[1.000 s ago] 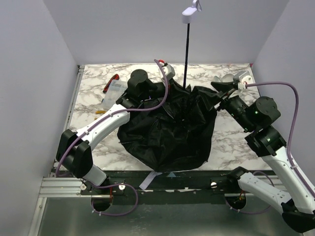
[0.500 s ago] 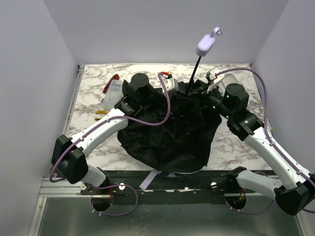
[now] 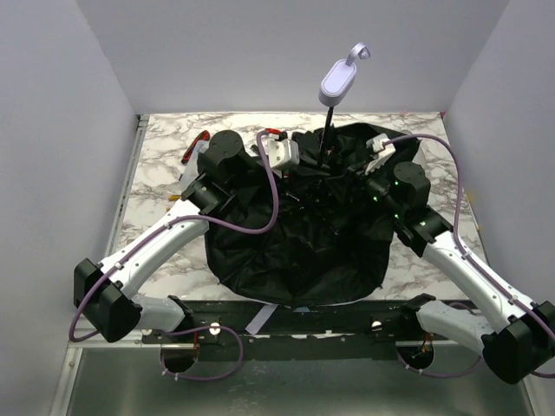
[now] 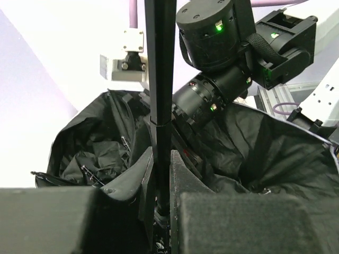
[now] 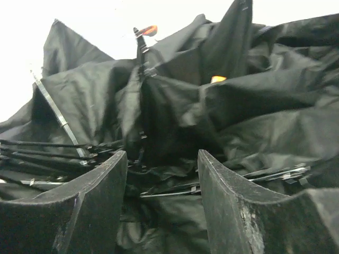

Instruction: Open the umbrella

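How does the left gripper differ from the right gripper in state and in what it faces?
The left gripper is shut on the thin black shaft of the umbrella; the right gripper is open and holds nothing. The left gripper faces the upright shaft; the right gripper faces crumpled black fabric and metal ribs. Both work close to the umbrella's centre.

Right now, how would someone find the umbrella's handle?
Look at the white marble-patterned table, where a crumpled heap of black umbrella fabric lies. A thin black shaft rises from the heap's far side, and the small pale lavender handle tops it. It alone sticks up in the air, with a little hook on top.
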Tool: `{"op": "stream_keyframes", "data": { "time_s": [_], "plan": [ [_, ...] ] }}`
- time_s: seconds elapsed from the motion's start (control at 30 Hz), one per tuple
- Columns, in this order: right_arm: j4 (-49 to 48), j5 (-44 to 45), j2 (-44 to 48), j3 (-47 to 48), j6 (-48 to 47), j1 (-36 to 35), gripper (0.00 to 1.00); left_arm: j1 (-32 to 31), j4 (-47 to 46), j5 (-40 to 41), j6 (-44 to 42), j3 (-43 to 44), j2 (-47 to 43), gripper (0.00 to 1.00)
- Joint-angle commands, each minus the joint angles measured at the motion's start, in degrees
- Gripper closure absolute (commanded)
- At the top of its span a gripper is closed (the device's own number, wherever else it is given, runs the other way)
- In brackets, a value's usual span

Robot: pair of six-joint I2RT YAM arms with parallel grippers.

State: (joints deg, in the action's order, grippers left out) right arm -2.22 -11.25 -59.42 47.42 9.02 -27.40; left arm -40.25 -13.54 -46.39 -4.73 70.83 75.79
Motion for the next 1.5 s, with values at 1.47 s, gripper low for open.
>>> {"op": "stream_keyframes", "data": {
  "time_s": [1.47],
  "plan": [
    [29.06, -28.39, 4.62, -3.55, -24.53, 1.21, 0.56, 5.14, 3.61, 1.01, 7.68, 11.69, 4.19, 1.0]
  ]
}}
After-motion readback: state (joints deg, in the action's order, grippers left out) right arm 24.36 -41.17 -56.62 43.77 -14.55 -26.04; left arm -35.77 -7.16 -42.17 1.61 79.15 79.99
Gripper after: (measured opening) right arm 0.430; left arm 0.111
